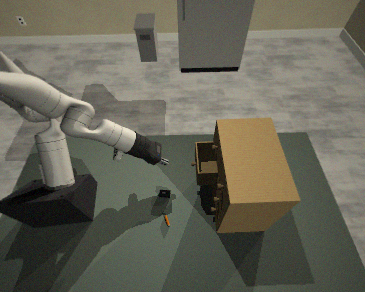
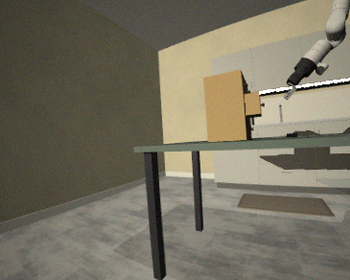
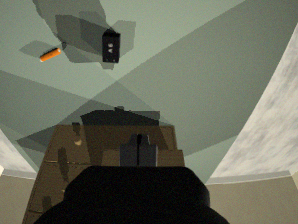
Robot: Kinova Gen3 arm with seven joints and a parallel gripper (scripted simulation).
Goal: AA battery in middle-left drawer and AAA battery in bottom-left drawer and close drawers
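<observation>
The wooden chest (image 1: 253,160) (image 2: 224,107) (image 3: 47,182) stands upright, fronts toward the arm. A left-column drawer (image 1: 196,156) (image 2: 253,105), seemingly the middle row's, is pulled well out; the other drawers look in. No battery can be made out inside it; part of its inside is hidden. An orange battery (image 1: 167,220) (image 3: 50,55) lies on the table; its size class cannot be told. No second battery is visible. My gripper (image 1: 165,161) (image 2: 290,92) (image 3: 139,144) is shut and empty, in the air in front of the open drawer, well above the table.
A small black block (image 1: 164,193) (image 3: 111,46) with pale marks is on the green table (image 1: 288,250) (image 2: 180,147) beside the orange battery, between the arm's base (image 1: 63,205) and the chest. Small knobs stick out of the drawer fronts. A fridge and a grey bin stand beyond the table.
</observation>
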